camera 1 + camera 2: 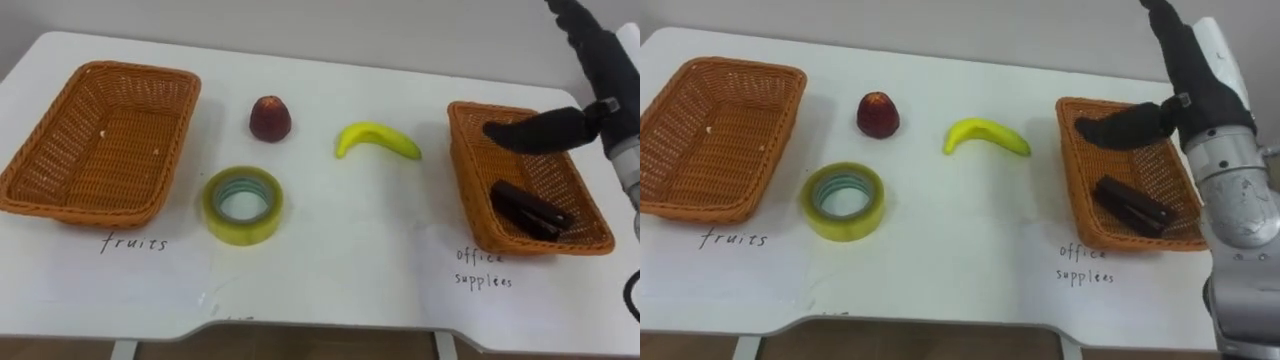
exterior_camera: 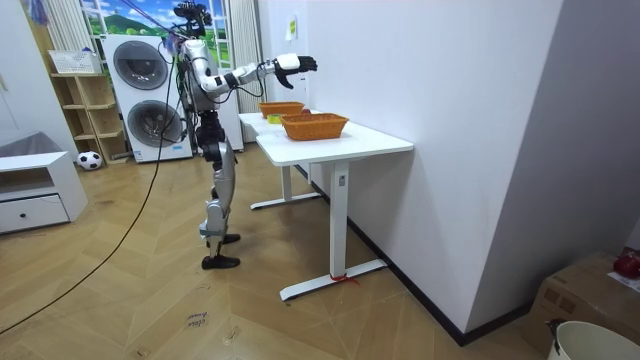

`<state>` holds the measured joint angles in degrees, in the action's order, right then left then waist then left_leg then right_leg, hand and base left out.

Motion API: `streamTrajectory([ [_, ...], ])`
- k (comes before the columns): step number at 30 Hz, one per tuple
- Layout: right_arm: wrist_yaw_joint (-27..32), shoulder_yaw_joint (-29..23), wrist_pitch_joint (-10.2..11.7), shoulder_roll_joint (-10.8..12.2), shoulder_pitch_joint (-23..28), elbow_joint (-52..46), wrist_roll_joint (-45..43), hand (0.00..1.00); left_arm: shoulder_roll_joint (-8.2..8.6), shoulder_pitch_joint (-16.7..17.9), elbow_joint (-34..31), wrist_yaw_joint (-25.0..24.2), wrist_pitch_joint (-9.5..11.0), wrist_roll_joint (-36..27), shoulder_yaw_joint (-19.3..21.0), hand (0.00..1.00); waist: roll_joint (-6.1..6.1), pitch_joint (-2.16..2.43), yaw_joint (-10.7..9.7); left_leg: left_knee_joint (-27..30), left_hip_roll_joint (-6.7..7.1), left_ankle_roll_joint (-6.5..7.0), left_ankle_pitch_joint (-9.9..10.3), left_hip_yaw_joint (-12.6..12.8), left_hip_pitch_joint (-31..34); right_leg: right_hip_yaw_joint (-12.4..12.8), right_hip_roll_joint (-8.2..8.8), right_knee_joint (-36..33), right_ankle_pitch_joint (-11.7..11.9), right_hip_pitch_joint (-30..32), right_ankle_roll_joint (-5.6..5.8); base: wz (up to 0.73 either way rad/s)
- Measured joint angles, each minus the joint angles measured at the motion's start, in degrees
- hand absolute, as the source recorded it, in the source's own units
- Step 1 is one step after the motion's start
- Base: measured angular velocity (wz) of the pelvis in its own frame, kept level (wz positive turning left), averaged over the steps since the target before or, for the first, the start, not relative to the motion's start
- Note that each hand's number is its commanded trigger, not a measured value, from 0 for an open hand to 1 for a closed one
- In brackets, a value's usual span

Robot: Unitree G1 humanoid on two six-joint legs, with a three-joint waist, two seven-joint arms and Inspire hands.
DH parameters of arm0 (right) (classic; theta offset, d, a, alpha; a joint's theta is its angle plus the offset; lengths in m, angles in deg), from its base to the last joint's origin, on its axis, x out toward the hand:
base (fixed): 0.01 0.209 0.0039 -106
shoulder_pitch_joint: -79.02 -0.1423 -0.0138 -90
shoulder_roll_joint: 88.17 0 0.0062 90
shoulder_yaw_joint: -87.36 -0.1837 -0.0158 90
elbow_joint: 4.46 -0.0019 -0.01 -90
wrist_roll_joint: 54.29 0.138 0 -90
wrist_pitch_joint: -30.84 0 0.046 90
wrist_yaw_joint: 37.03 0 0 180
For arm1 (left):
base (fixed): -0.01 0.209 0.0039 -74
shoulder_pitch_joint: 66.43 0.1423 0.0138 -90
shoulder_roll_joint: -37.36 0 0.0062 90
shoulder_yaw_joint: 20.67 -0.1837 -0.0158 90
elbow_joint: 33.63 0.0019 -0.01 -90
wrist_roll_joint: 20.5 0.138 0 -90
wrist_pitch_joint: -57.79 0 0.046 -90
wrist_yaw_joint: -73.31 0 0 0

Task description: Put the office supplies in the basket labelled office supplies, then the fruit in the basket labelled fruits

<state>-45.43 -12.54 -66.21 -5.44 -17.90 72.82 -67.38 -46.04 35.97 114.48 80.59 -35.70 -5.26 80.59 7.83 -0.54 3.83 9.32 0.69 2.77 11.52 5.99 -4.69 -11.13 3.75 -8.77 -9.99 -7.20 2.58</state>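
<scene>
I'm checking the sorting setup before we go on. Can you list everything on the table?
left basket: one, brown wicker, table's left, empty
right basket: one, brown wicker, table's right
stapler: one, dark, in the right basket
red fruit: one, dark red, between the baskets
banana: one, yellow, right of the red fruit
tape roll: one, yellow-green, beside the left basket
table: one, white
right hand: one, dark, open, above the right basket

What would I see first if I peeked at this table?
Probably the robot's black right hand, open above the office-supplies basket on the right, where a dark stapler lies. Then the bright yellow banana in the middle and the roll of tape left of it.
</scene>
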Motion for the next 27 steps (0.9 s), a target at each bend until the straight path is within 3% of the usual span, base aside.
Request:
streamTrajectory([
  [2, -0.1, 0.3, 0.0, 1.51, -1.3, 0.0, 0.92, 0.0, 0.3, -0.31, 0.0, 0.11, -0.03, -0.04, -0.94, 0.0, -0.05, -0.03, 0.52, 0.01, 0.03, 0.0, 0.0, -0.12, 0.17, -0.13, 0.09, 0.03, 0.0, 0.18, 0.0, 0.02],
  [8, -0.15, 2.28, 0.0, 2.53, -2.12, 0.03, 1.84, 0.0, 2.14, 0.02, -0.01, 1.34, -0.23, 0.13, -1.03, 0.0, -0.18, 0.01, 1.66, 0.09, 0.06, 0.0, 0.0, -1.01, 0.63, -0.66, 0.1, 0.03, 0.0, 0.25, 0.0, 0.08],
  [20, 0.14, 11.7, -0.48, 7.01, -2.2, 0.83, 1.32, 0.0, 2.1, 0.27, -0.71, 3.9, -0.38, -0.01, -5.75, 0.0, -1.16, -0.16, 4.04, 0.33, 0.12, 0.0, -0.01, -1.75, 1.31, -1.61, 0.13, 0.14, 0.0, 0.46, 0.0, 0.02],
  [24, 0.27, 12.79, -0.48, 7.18, -3.07, 1.52, 1.68, 0.0, 2.25, 0.81, -0.66, 4.52, -0.52, 0.06, -6.0, 0.0, -1.72, 0.13, 4.62, 0.55, 0.13, -0.01, -0.02, -1.87, 2.09, -1.62, 0.12, 0.14, 0.0, 1.13, 0.0, 0.0],
  [27, 0.49, 14.68, -0.49, 7.35, -4.38, 1.66, 1.82, 0.0, 2.17, 1.22, -0.24, 4.61, -1.86, 0.23, -7.24, 0.0, -2.53, 0.21, 4.73, 0.55, 0.13, -0.02, -0.02, -1.75, 2.14, -1.61, 0.14, 0.13, 0.0, 1.22, 0.0, 0.0],
])
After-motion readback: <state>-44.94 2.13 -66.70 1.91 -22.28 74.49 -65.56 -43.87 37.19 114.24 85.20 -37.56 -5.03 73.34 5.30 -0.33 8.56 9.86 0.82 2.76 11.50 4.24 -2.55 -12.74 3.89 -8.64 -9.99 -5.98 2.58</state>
